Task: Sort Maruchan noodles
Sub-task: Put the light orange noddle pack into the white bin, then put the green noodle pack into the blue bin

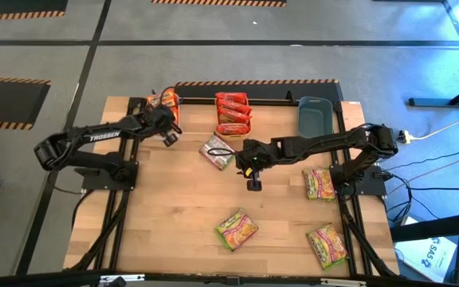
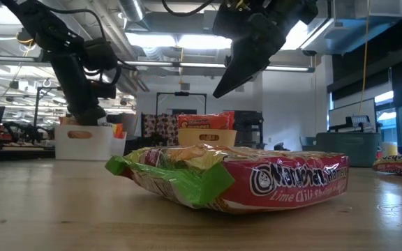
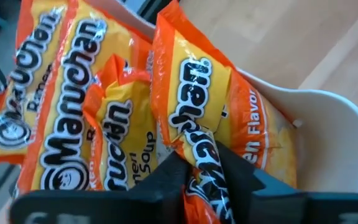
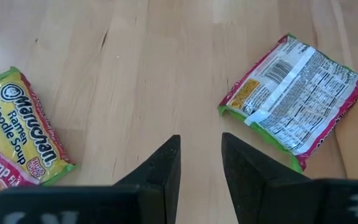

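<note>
- The surface [image 1: 174, 215] is a pale wooden top on a dark frame, standing on a grey floor with striped hazard tape; the low view looks past it into a workshop with ceiling lights, desks and dark walls.
- Along the top edge of the high view stand three bins: a white bin [image 1: 164, 101] with orange packets at upper left, an orange bin [image 1: 233, 114] with red packets at centre, and a grey-blue bin [image 1: 315, 115] that looks empty at upper right.
- The right tool [image 1: 253, 174] hangs above the middle of the surface with its fingers parted and nothing between them.
- The face-down packet [image 1: 217, 151], silvery back up, lies just to the upper left of that tool, its long axis running diagonally; the right arm is plainly the nearer one.
- Four green-edged packets are still loose: the face-down one, one at lower centre [image 1: 237, 229], one at the right edge [image 1: 319, 183] and one at lower right [image 1: 327, 245].
- The left tool [image 1: 166, 119] is over the white bin, clamped on an orange packet [image 3: 194, 115] among others there.
</note>
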`<action>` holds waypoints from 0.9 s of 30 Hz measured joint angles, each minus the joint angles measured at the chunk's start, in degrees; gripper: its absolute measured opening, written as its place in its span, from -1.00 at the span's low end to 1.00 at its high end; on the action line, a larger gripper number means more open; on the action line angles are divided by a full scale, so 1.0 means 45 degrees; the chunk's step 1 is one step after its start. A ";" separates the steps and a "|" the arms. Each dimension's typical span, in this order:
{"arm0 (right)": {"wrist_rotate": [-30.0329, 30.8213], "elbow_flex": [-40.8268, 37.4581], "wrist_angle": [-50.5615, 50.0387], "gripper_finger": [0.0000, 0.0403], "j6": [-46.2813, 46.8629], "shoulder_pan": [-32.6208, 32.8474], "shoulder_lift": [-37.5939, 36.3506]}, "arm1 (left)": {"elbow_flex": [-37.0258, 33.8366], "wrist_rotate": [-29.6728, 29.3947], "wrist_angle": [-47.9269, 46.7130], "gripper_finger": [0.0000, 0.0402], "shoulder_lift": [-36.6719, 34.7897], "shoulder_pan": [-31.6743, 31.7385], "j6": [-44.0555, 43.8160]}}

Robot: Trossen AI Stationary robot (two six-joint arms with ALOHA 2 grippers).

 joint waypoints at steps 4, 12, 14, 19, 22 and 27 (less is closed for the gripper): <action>-0.0002 0.0000 0.0011 -0.49 0.0002 0.0000 0.0000 | 0.0165 0.0007 -0.0392 -0.47 -0.0197 0.0003 -0.0442; 0.0002 0.0000 0.0016 -0.49 0.0008 -0.0005 0.0000 | 0.0733 0.0032 -0.0471 -0.21 -0.0692 -0.0097 -0.0461; 0.0002 0.0000 0.0016 -0.49 0.0031 -0.0005 0.0000 | 0.0981 0.0027 -0.0504 -0.20 -0.0950 -0.0225 -0.0442; 0.0002 0.0000 0.0150 -0.49 0.0062 -0.0005 0.0000 | 0.2057 0.0108 -0.1046 -0.21 -0.1507 -0.0719 -0.0403; 0.0002 0.0000 0.0330 -0.49 0.0501 -0.0005 0.0000 | 0.2670 0.1366 -0.0891 -0.21 -0.1761 -0.1249 -0.0461; 0.0002 0.0005 0.0011 -0.49 0.0795 -0.0001 0.0000 | 0.2797 0.5186 0.0846 -0.21 -0.1820 -0.2577 -0.0977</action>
